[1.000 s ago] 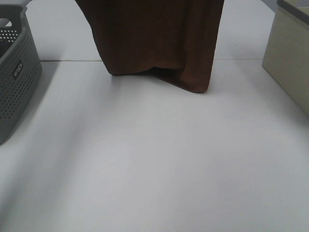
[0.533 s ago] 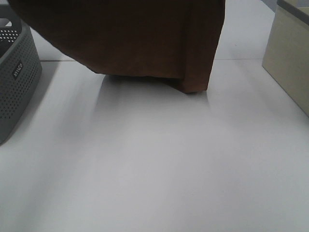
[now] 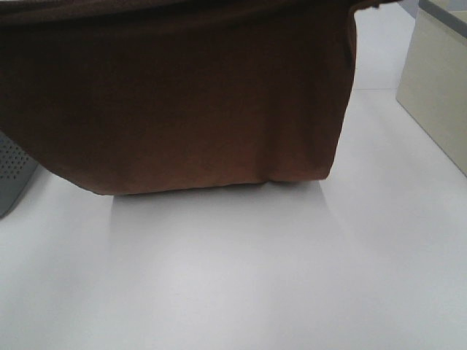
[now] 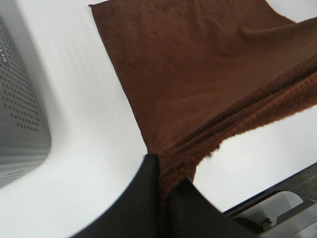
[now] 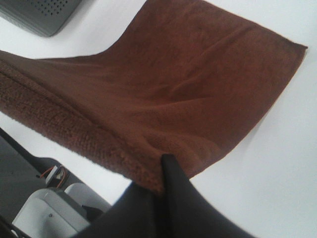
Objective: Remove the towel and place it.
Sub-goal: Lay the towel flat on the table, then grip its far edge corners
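The left tool [image 4: 164, 172] has its two black fingers closed together on the top hem of the towel [image 4: 198, 74], the terry cloth bunched into the narrow slot between them. The right tool [image 5: 157, 177] is pinched the same way on the towel [image 5: 173, 84], its dark fingers meeting over a thick, folded stretch of the hem. Neither tool shows in the high view.

From these two holds the dark brown cloth runs taut along its upper edge and falls away in a broad sheet. In the high view the towel [image 3: 182, 109] fills most of the upper frame, spread wide and hanging nearly flat, with soft vertical folds near its right side. Its lower hem sits just over the worktop [image 3: 255, 277] with a faint shadow directly beneath; whether it touches cannot be told.

The worktop is plain white and matte, with a thin seam [image 3: 372, 89] crossing it behind the towel. At the left edge a grey perforated basket [image 3: 11, 175] stands on it, partly hidden by the cloth. At the right a pale beige box [image 3: 438, 87] stands well apart from the towel. The right wrist view also catches grey housing with thin wires [image 5: 44, 213] below the worktop's edge.
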You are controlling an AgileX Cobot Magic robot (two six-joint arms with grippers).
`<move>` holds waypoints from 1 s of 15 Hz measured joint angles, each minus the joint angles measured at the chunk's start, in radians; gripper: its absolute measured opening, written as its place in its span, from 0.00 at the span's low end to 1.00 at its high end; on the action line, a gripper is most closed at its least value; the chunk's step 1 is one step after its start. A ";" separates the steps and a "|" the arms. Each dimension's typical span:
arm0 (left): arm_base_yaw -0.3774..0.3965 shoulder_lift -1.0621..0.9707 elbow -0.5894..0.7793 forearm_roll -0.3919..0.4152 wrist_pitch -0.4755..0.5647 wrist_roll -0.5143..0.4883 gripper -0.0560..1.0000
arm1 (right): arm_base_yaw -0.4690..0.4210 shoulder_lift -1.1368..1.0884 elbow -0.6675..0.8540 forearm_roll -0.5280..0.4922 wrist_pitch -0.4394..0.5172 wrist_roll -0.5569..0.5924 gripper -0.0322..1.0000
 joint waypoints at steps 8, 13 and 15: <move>0.000 -0.122 0.320 -0.229 0.002 0.116 0.05 | 0.000 -0.205 0.355 0.007 -0.005 0.023 0.04; 0.000 -0.122 0.510 -0.353 0.003 0.198 0.05 | -0.003 -0.315 0.582 0.032 -0.006 0.024 0.04; 0.001 -0.122 0.564 -0.382 0.005 0.220 0.05 | -0.006 -0.326 0.656 0.047 -0.009 0.024 0.04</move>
